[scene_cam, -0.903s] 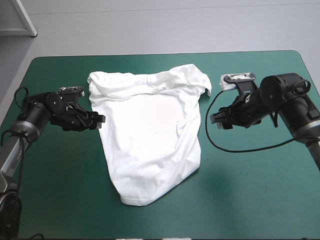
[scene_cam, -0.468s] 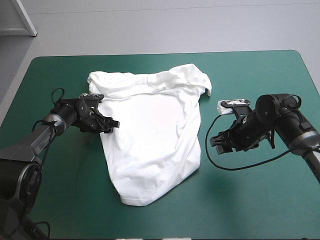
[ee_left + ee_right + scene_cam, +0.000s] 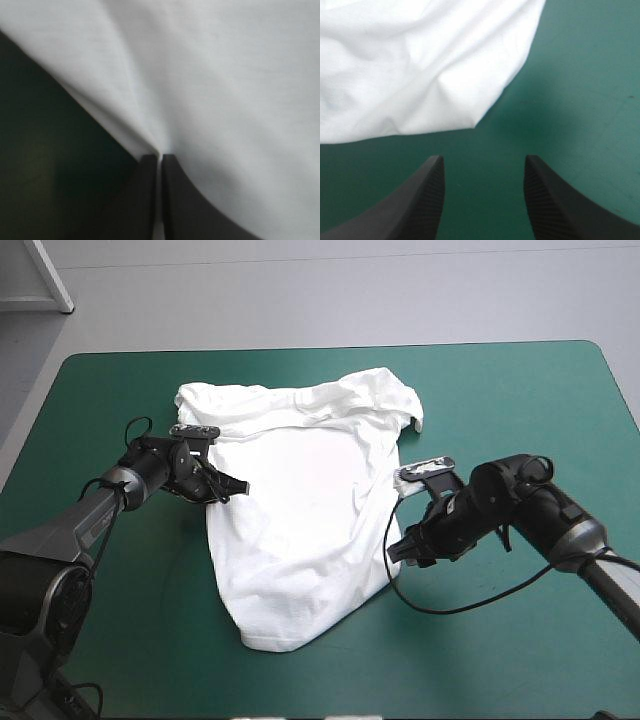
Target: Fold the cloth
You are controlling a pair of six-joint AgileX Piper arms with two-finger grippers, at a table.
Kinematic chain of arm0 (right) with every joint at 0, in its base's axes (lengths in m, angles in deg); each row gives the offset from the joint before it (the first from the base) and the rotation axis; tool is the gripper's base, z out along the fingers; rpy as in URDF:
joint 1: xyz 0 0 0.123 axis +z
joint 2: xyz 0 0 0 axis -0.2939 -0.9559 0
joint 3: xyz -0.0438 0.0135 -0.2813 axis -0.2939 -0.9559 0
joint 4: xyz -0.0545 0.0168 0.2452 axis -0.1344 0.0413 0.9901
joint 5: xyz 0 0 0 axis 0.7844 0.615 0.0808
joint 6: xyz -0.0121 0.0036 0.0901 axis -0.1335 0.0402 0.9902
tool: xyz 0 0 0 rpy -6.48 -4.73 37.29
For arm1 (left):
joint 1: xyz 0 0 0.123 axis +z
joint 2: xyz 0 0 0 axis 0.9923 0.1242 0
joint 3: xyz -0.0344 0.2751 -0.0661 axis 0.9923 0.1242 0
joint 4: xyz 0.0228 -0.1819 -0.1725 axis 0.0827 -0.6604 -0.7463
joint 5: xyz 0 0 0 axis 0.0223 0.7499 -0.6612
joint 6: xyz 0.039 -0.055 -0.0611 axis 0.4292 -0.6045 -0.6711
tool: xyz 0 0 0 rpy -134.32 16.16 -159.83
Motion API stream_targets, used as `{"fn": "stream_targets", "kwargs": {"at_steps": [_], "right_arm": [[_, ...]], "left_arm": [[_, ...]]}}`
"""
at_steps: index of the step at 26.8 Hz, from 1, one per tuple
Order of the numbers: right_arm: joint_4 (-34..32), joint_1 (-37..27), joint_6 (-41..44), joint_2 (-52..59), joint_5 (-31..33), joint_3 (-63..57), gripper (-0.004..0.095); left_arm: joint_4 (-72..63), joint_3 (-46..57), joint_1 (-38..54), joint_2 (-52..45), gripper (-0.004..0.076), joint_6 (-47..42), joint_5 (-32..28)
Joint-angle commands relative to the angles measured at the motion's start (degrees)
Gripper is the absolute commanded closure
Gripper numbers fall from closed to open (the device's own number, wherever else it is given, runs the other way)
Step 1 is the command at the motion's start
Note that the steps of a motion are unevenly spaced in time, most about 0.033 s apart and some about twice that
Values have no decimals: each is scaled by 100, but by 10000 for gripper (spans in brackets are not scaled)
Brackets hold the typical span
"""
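The T-shirt (image 3: 300, 530) lies spread on the teal-green table cover (image 3: 520, 640), a little left of the middle, shaped like a wedge. Its narrow, rounded end points toward the near edge of the table. Its long axis runs from near to far, leaning slightly to the right as it goes away. Partway up the right edge of the cloth, the right gripper (image 3: 395, 550) hovers well above the cover, just beside the T-shirt but not touching it. In its wrist view its black fingers stand well apart with bare cover between them, and a corner of white cloth lies just ahead of them. Farther on, at the opposite side, the left gripper (image 3: 238, 485) reaches in over the left edge of the T-shirt. Its fingers are pressed almost together, clamped on the cloth, with only a thin white sliver between them. A crease runs away from that pinch. Beyond both grippers the T-shirt is at its widest, ending in a rumpled band of bunched cloth that runs crosswise near the far edge.
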Motion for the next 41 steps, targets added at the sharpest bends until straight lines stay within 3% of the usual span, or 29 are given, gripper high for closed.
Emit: {"fn": "stream_targets", "kwargs": {"at_steps": [1, 7, 13, 16, 18, 19, 21, 24, 34, 41], "right_arm": [[-148, 253, 255, 123, -897, -202, 450], [-120, 290, 350, -458, -1439, -528, 429], [801, 312, -103, -1002, -1779, -528, 395], [830, 312, -128, -1290, -1766, -528, 401], [830, 312, -171, -1428, -1752, -528, 547], [830, 312, -317, -1427, -1813, -528, 724], [816, 312, -485, -1281, -1959, -493, 911], [602, 312, -413, -839, -1995, -202, 913], [-968, 312, 517, 519, -1407, 2013, 912], [-1254, 312, 168, 916, -1335, 4136, 912]], "left_arm": [[17, 60, -43, -36, 734, -77, 228], [27, 60, -43, -146, 734, -56, 240], [16, 60, -43, -233, 734, -56, 241], [16, 60, -43, -233, 734, -56, 251], [16, 60, -43, -244, 734, -56, 251], [16, 60, -43, -277, 734, -56, 251], [16, 60, -43, -465, 734, -56, 145], [105, -138, -43, -922, 734, -56, 129], [322, -2315, -43, -2113, 734, 245, 1189], [360, -4733, -43, -2323, 734, 536, 1885]]}}
